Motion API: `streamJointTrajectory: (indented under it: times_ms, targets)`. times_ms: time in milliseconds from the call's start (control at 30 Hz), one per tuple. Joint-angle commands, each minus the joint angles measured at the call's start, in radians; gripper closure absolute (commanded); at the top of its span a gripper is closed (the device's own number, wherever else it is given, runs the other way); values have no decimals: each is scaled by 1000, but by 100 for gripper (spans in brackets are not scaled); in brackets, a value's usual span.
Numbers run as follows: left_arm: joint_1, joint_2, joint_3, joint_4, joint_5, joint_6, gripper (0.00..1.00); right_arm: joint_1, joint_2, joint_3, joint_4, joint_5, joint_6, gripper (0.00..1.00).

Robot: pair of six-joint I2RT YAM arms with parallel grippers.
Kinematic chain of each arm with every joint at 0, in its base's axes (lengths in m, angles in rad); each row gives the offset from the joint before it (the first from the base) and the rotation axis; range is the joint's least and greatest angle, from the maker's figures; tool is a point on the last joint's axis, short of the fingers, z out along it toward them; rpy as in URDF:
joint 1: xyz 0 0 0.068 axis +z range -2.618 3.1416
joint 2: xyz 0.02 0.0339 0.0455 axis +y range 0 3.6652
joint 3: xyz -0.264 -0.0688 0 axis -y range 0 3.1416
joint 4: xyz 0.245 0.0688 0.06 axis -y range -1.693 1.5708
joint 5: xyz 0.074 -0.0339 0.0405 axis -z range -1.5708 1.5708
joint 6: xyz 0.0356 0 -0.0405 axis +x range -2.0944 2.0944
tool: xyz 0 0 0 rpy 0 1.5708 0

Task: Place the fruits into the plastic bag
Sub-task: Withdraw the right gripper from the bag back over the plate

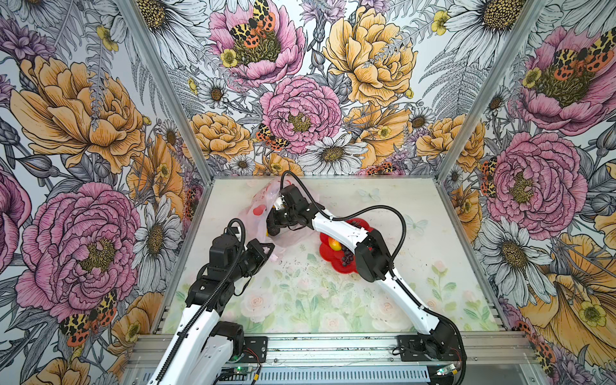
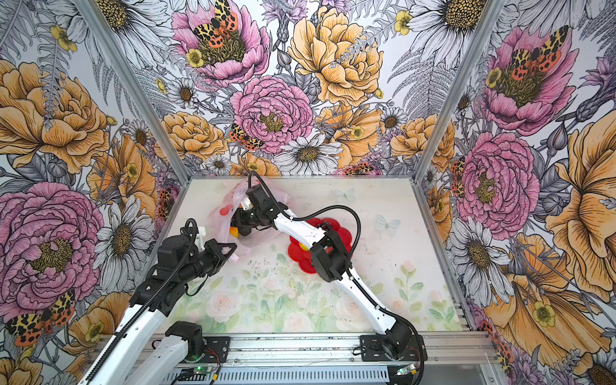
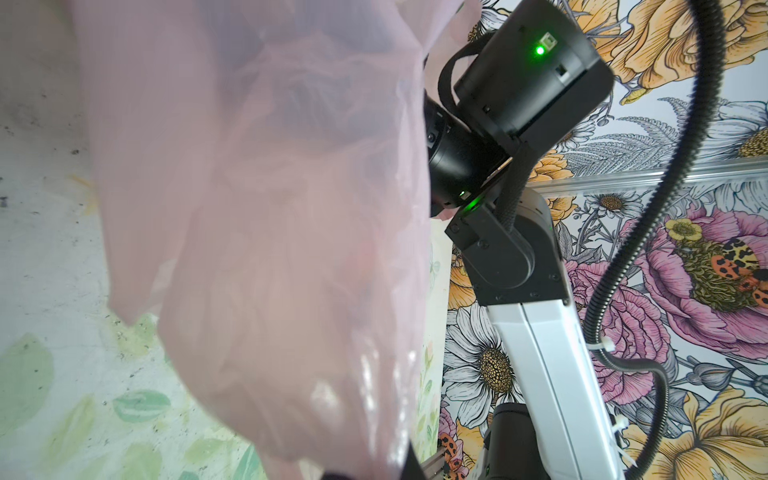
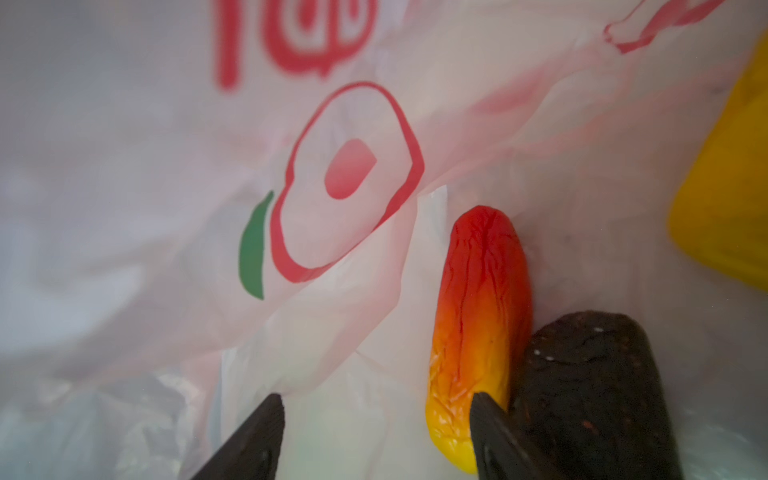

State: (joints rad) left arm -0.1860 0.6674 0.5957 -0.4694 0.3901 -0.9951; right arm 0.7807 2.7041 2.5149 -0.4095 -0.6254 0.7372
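Plastic bag [image 1: 256, 213]: far left of the counter [image 1: 433, 250]; mouth turned toward the right, judged so fruit can be passed in
Left tool [image 1: 270, 248]: fully closed, pinching the bag's near edge; pink film drapes over its wrist camera; judged to be holding the mouth up and open
Right tool [image 4: 374, 415]: reaches across the middle, inside the bag; jaws apart, nothing between them
Bagged fruits: red-to-yellow fruit [image 4: 478, 311] just beside one right finger; dark avocado [image 4: 594, 395] touching it; yellow fruit [image 4: 731, 187] nearby
Red plate [image 1: 328, 258]: centre of counter, under the right arm; carries grape bunch [image 1: 346, 256] and round yellow-red fruit [image 1: 334, 244]; both not yet bagged
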Motion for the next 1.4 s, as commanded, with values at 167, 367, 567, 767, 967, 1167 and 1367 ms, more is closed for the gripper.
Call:
streamJointTrajectory:
  times_ms: [167,367,567,767,967,1167,1367]
  targets:
    - [26,-4,11,4,30,16,100,6,-148,-150,16,25,16,24]
    - [39,0,-14,54,38,-4,100,7,-308,-364,16,52,-14,22]
    - [39,-2,-28,93,38,-31,100,-1,-487,-577,8,99,-35,20]
    - [43,-3,-19,92,33,-30,100,-27,-688,-763,-16,166,-52,14]
    - [45,-4,-22,100,21,-31,100,-45,-931,-897,-161,382,-117,0]
    - [43,14,-25,123,24,-34,100,-125,-1224,-1122,-167,507,-58,1]
    - [33,31,-21,132,24,-33,100,-233,-1291,-1224,-327,424,27,1]
